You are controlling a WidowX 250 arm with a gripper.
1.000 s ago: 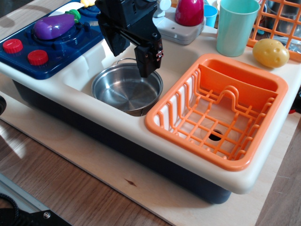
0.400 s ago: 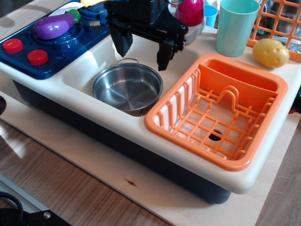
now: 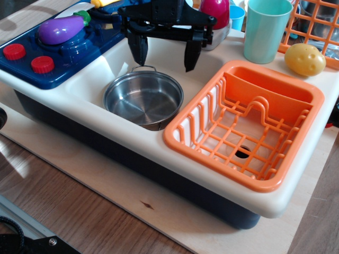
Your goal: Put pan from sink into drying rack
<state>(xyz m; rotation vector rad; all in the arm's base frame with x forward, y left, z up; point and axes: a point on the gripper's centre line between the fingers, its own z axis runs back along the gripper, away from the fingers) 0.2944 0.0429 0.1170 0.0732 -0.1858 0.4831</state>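
Note:
The shiny steel pan (image 3: 142,99) sits in the cream-white sink (image 3: 106,69), a thin wire loop handle at its far rim. The orange drying rack (image 3: 249,124) stands to the right of the sink, with nothing in it. My black gripper (image 3: 164,55) hangs above the far edge of the pan. Its two fingers are spread wide, one just above the pan's wire handle and one past its right edge. It holds nothing and does not touch the pan.
A dark blue toy stove (image 3: 58,45) with a purple eggplant (image 3: 62,29) lies left of the sink. Behind are a teal cup (image 3: 265,29), a magenta object (image 3: 214,11), a yellow potato (image 3: 304,59) and a thin-barred orange lattice (image 3: 318,24).
The gripper has turned about its axis and stayed wide open. It has shifted toward the far rim of the pan. The pan has not moved.

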